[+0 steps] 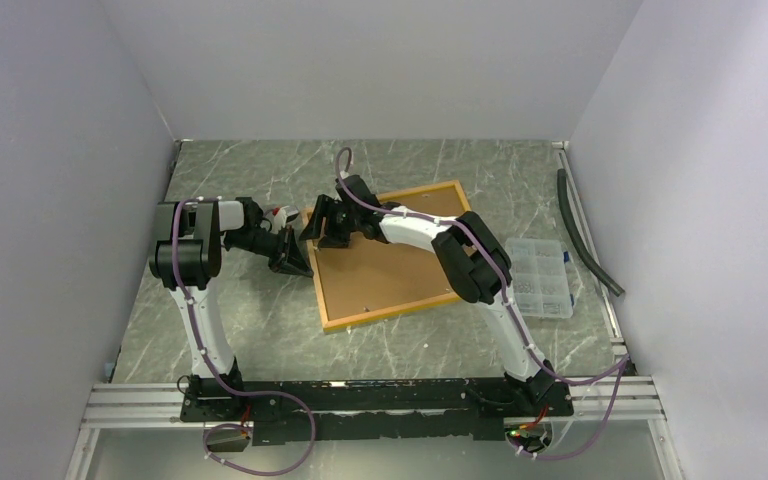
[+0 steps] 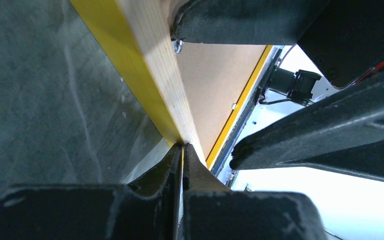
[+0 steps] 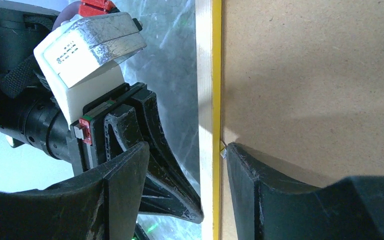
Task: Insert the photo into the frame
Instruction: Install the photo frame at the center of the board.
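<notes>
The frame point(image 1: 380, 312) lies rear side up on the table, with a brown backing board point(image 1: 380, 265) inside it. The photo is hidden. My left gripper point(image 1: 298, 262) is shut, its tips point(image 2: 182, 150) pressed against the outer side of the frame's left rail point(image 2: 150, 65). My right gripper point(image 1: 325, 225) is open and straddles the same rail point(image 3: 207, 75). In the right wrist view point(image 3: 189, 150) one of its fingers is outside the rail and the other rests on the board point(image 3: 310, 65) beside a small metal tab point(image 3: 222, 150).
A clear plastic compartment box point(image 1: 540, 278) sits right of the frame. A black hose point(image 1: 585, 235) lies along the right wall. Grey walls close in the marbled table on three sides.
</notes>
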You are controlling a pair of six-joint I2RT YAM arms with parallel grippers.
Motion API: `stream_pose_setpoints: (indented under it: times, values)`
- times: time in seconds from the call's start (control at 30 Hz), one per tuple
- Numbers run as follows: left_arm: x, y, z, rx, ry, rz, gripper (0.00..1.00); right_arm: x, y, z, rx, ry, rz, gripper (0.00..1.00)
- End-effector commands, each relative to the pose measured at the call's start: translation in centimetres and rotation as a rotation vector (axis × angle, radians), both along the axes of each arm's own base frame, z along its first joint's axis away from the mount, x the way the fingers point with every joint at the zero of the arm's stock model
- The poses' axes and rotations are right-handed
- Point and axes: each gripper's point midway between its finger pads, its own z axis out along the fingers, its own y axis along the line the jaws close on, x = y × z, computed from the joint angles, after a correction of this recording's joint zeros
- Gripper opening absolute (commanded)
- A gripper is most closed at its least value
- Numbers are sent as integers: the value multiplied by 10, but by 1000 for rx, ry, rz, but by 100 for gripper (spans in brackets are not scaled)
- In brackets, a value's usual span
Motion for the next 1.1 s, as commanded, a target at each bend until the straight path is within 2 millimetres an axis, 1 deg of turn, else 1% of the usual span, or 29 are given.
stream_pose_setpoints:
  times: [0.0, 0.27, 0.4, 0.47, 0.57, 0.67, 0.7, 0.77, 0.8, 0.83, 0.9, 0.93, 0.97, 1.0, 1.07]
  values:
    - [5, 9, -24, 113, -69, -27, 7, -14, 12, 3, 30, 18, 41, 61]
    - [8, 10, -21, 119, -79, -26, 6, -17, 14, 4, 39, 25, 62, 61]
    - [9, 10, -18, 117, -78, -27, 6, -19, 20, 8, 58, 23, 107, 62]
    - [11, 10, -13, 117, -87, -29, 6, -14, 21, 15, 56, -1, 116, 63]
    - [15, 13, -3, 120, -105, -27, 7, -2, 20, 31, 62, -43, 123, 68]
    - [17, 20, 6, 129, -126, -24, 10, 19, 7, 55, 66, -92, 94, 72]
    - [17, 22, 8, 135, -136, -27, 11, 28, -2, 70, 75, -121, 71, 74]
    - [15, 25, 13, 154, -160, -46, 15, 43, -25, 93, 83, -163, 19, 79]
    - [14, 28, 15, 168, -173, -59, 17, 50, -42, 96, 75, -168, -16, 82]
    - [12, 30, 18, 182, -191, -71, 20, 61, -64, 107, 74, -187, -61, 85]
    - [9, 34, 21, 212, -228, -96, 23, 74, -109, 115, 38, -212, -154, 91]
    - [7, 35, 21, 228, -240, -109, 24, 79, -132, 116, 15, -217, -200, 95]
    - [5, 36, 21, 243, -254, -121, 25, 84, -160, 114, -21, -219, -256, 99]
    - [2, 36, 20, 260, -264, -138, 25, 87, -187, 111, -67, -217, -311, 100]
    - [-5, 37, 16, 288, -268, -155, 26, 90, -245, 98, -161, -193, -427, 100]
